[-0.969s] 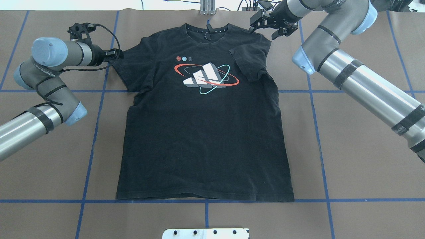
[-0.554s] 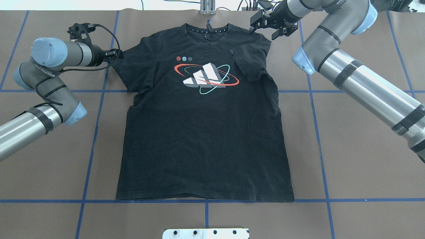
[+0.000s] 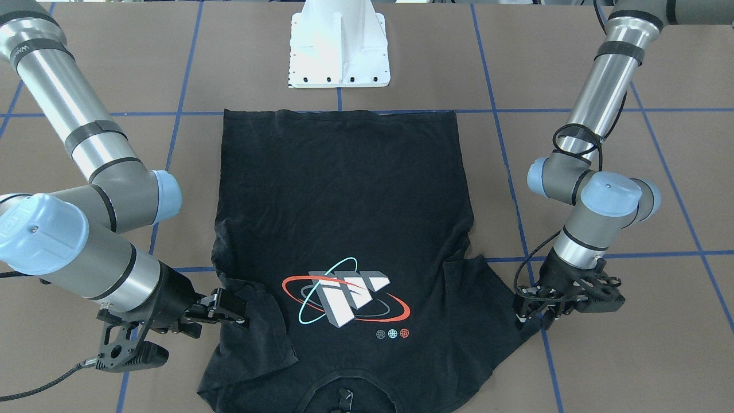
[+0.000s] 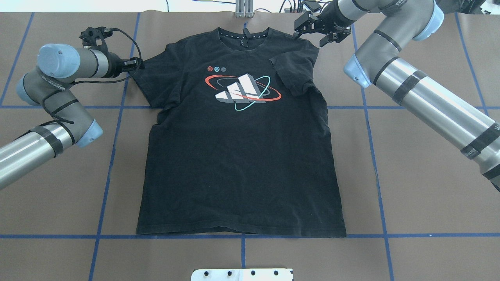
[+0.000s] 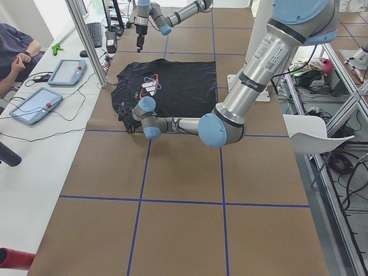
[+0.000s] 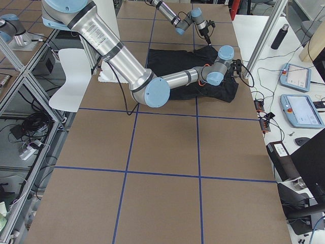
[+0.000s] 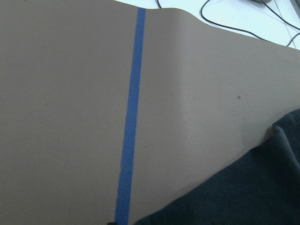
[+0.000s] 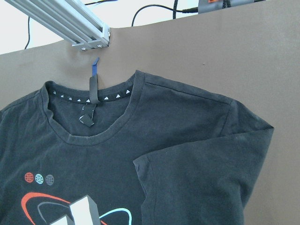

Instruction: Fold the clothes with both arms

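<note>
1. Left gripper (image 4: 134,63): I am finding it low over the table (image 4: 410,175), with its tip at the outer hem of the left sleeve (image 4: 156,78). Its black fingers are still spread and are not pinching the hem.
2. Left sleeve: it is lying flat and spread, with its long axis running sideways out of the body, straight at that gripper. The cloth is lying to the gripper's right, toward the shirt's middle. I am judging this sleeve to be the next part to fold, carried rightward onto the chest. The left arm is by far the nearer one.
3. Shirt (image 4: 242,164): it is lying flat on the table with the logo (image 4: 242,91) facing up. The collar is pointing away from the robot's base and the bottom hem is lying nearest it.
4. Right sleeve (image 4: 293,76): it is lying turned in over the chest, just beside the logo. I am counting this side as done.
5. Right gripper (image 4: 304,28): it is hovering above the right shoulder, near the collar. Its fingers are looking spread and are pinching nothing. It is sitting well apart from the left sleeve, across the shirt's whole width.
</note>
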Robot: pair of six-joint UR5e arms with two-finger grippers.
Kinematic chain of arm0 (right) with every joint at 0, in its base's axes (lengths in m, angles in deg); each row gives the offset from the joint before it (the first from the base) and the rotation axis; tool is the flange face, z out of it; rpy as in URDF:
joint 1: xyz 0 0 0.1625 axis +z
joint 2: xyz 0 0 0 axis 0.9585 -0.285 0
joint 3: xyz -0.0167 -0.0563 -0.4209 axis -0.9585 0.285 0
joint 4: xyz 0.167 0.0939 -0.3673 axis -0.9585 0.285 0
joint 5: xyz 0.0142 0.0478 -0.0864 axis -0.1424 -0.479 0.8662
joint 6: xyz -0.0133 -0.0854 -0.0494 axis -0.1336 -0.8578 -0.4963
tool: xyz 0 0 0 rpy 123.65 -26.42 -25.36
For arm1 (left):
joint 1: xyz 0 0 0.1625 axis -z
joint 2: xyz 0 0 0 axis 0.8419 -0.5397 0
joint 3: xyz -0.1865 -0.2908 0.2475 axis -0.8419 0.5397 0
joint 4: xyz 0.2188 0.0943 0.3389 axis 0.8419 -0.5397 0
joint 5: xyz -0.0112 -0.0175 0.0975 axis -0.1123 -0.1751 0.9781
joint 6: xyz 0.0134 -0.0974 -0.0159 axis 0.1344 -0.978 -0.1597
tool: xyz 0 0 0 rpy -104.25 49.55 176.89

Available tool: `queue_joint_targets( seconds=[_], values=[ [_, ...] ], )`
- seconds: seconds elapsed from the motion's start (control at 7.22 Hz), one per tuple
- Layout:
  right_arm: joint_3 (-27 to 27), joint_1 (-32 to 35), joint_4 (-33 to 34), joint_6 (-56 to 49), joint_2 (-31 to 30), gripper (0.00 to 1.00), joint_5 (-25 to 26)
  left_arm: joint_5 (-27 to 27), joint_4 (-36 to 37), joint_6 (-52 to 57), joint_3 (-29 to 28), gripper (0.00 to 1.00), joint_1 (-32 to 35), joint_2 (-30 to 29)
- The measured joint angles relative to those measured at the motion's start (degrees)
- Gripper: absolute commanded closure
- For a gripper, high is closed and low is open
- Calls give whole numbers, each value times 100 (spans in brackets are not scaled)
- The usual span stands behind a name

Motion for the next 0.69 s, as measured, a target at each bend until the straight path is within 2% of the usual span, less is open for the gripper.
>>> queue_joint_targets(
  seconds=[0.42,0.69],
  values=[
    [0,0,0,4,0,0,0,-11,65,-9,35,100,1,-7],
    [0,0,0,4,0,0,-2,-72,291,-1,281,100,31,-7]
  ],
)
